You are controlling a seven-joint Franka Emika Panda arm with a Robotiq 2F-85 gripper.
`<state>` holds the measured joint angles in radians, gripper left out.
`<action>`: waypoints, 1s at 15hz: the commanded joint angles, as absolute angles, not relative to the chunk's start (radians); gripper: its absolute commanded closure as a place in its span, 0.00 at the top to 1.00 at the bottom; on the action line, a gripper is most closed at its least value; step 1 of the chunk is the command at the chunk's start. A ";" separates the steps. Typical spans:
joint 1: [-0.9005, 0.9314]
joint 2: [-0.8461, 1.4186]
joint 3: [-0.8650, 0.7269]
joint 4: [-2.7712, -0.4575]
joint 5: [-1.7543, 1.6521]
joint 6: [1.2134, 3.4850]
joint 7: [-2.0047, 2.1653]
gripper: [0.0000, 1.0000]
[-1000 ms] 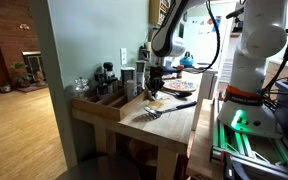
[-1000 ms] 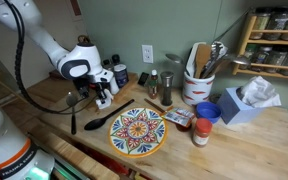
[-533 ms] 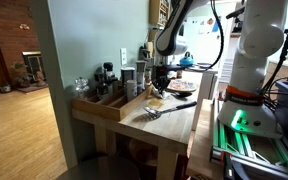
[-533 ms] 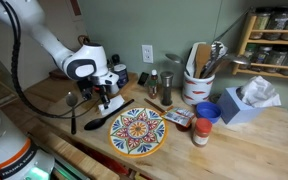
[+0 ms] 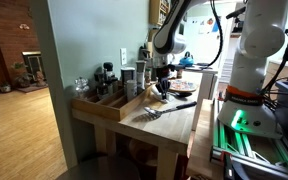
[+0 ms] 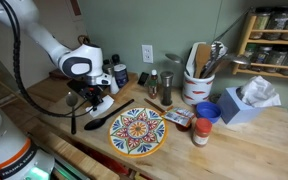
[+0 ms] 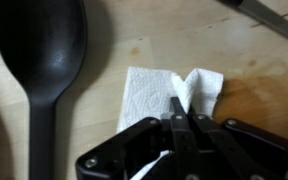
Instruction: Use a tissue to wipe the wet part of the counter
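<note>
In the wrist view my gripper (image 7: 181, 104) is shut on a white tissue (image 7: 149, 95), which lies crumpled flat on the pale wood counter (image 7: 134, 40). A darker, wet-looking patch (image 7: 252, 98) of the wood sits just right of the tissue. Both exterior views show the gripper (image 5: 160, 88) (image 6: 91, 98) low over the counter (image 5: 180, 128) (image 6: 254, 150), with the tissue (image 6: 101, 102) under it. The fingertips are pressed together with the tissue pinched between them.
A black spoon (image 7: 39, 60) (image 6: 106, 119) lies right beside the tissue, and another dark utensil (image 6: 72, 110) is close by. A patterned plate (image 6: 137, 130), jars (image 6: 201, 131), a utensil crock (image 6: 196, 86), a tissue box (image 6: 242, 104) and a wooden tray of bottles (image 5: 102, 98) crowd the counter.
The gripper has shifted a little across the counter with the tissue, staying shut and low.
</note>
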<state>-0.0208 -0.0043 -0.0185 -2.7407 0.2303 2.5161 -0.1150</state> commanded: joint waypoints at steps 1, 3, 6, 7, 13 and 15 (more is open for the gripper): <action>0.044 0.017 0.045 -2.755 0.336 2.485 -0.247 0.01; 0.075 0.017 0.080 -2.752 0.385 2.484 -0.287 0.01; 0.110 0.025 0.117 -2.747 0.442 2.519 -0.312 0.01; 0.118 0.021 0.126 -2.751 0.470 2.535 -0.319 0.01; 0.088 0.045 0.099 -2.742 0.498 2.738 -0.251 0.01; 0.061 0.063 0.070 -2.741 0.435 2.784 -0.196 0.01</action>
<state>0.0957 0.0202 0.1045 -2.7421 0.4876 2.7079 -0.2538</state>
